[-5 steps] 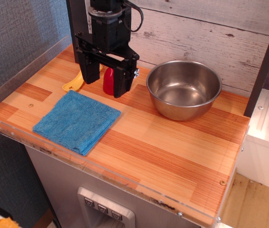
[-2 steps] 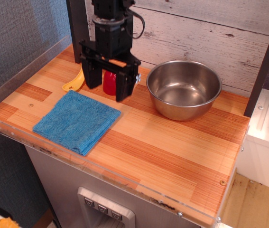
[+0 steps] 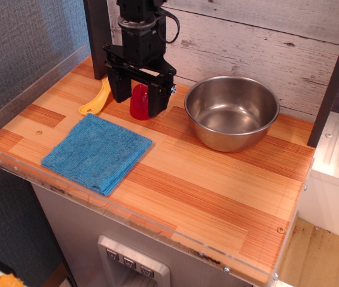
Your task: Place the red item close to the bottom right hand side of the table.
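The red item [image 3: 138,104], a small glossy red dome-shaped cup, stands on the wooden table [image 3: 217,179] at the back left, between the yellow brush and the steel bowl. My black gripper [image 3: 139,103] comes down from above with one finger on each side of the cup. The fingers [image 3: 120,89] are wide open, so it is not shut on the cup. The cup's base still rests on the tabletop.
A yellow brush [image 3: 94,103] lies left of the gripper. A blue cloth [image 3: 96,152] lies at the front left. A steel bowl [image 3: 232,110] stands at the back right. A clear acrylic rim [image 3: 157,230] runs along the table's front and left edges.
The gripper's fingers have come down around the red cup and shifted slightly back. The cup has stayed in place on the table.
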{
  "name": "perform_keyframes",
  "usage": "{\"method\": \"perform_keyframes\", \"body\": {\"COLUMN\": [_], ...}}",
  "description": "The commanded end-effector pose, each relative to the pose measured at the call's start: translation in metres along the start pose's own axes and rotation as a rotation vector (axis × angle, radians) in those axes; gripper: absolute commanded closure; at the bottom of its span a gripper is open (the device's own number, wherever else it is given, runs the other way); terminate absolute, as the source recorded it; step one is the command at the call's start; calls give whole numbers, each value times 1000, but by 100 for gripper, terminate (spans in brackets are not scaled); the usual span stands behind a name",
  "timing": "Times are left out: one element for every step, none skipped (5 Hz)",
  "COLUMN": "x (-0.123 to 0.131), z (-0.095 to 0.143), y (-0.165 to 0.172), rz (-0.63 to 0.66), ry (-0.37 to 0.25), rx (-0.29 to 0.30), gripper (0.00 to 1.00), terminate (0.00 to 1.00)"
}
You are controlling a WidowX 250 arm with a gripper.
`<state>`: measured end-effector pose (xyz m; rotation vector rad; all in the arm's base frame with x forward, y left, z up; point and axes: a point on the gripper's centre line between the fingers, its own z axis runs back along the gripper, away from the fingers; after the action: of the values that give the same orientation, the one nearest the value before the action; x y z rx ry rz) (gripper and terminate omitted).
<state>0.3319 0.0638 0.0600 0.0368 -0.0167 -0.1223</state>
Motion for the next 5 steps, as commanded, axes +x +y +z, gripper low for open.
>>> {"method": "perform_keyframes", "body": {"x": [25, 34, 40, 44, 45], "z": [-3, -11, -19, -29, -33], "y": [24, 31, 36, 39, 37], "rz": [53, 63, 77, 86, 84], "ry": [-45, -36, -28, -21, -9], "rx": [57, 69, 72, 52, 49], "gripper": [0, 0, 0, 0, 100], "terminate": [0, 0, 0, 0, 0]}}
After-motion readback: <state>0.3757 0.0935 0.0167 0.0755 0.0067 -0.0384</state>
